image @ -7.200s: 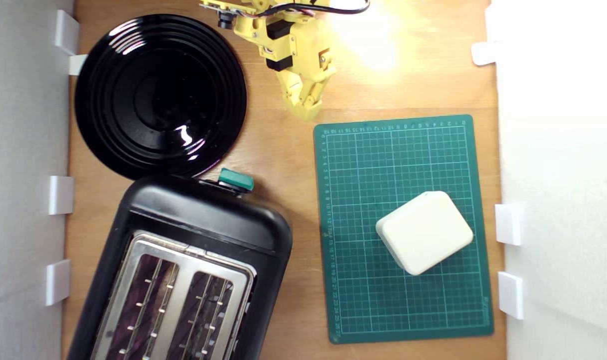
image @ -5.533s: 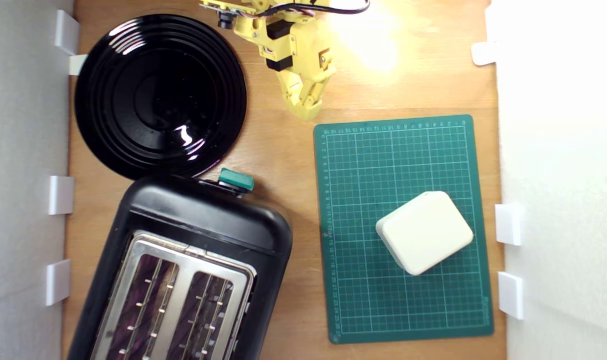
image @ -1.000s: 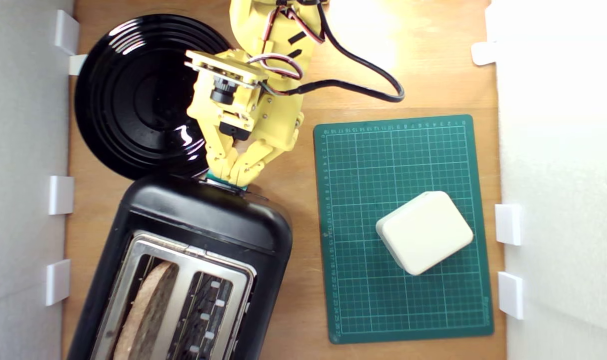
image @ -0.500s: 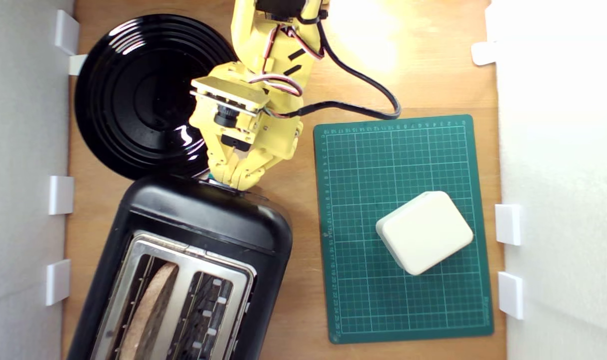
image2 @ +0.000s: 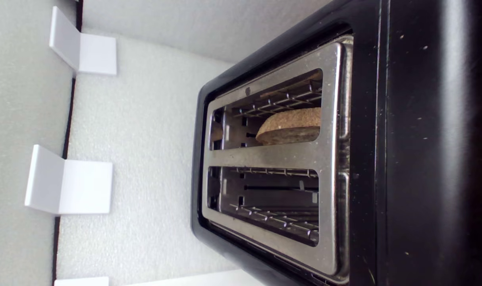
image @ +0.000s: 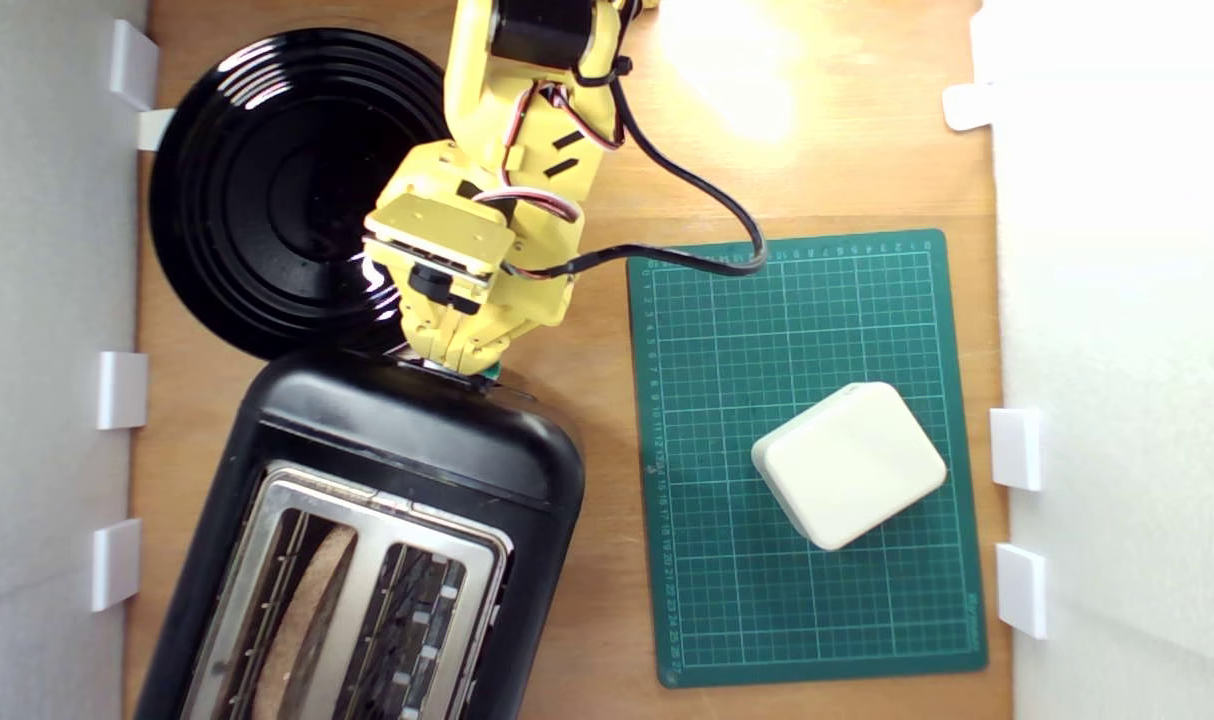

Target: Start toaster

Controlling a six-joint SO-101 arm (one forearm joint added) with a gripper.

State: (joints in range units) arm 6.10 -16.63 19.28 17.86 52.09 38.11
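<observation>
The glossy black toaster (image: 407, 430) sits at the lower left of the exterior view, its silver slot plate (image: 367, 510) facing up. A brown slice (image: 302, 600) sits low in the slot nearer that view's left. My yellow gripper (image: 459, 358) stands at the toaster's far end with its fingers together, tips down on the teal lever knob (image: 491, 375); only a green sliver of the knob shows. The wrist view looks along the toaster (image2: 423, 159) and shows the slice (image2: 290, 125) sunk in one slot; the gripper itself is out of that picture.
A round black plate (image: 267, 190) lies just behind the toaster, under my arm. A green cutting mat (image: 747, 330) carries a cream box (image: 847, 465) on the exterior view's right. White brackets (image: 122, 390) line both foam walls. A black cable (image: 707, 215) trails over the mat's corner.
My wrist has tipped further over the toaster's end, covering more of the knob. The slice has sunk lower in its slot over the last second.
</observation>
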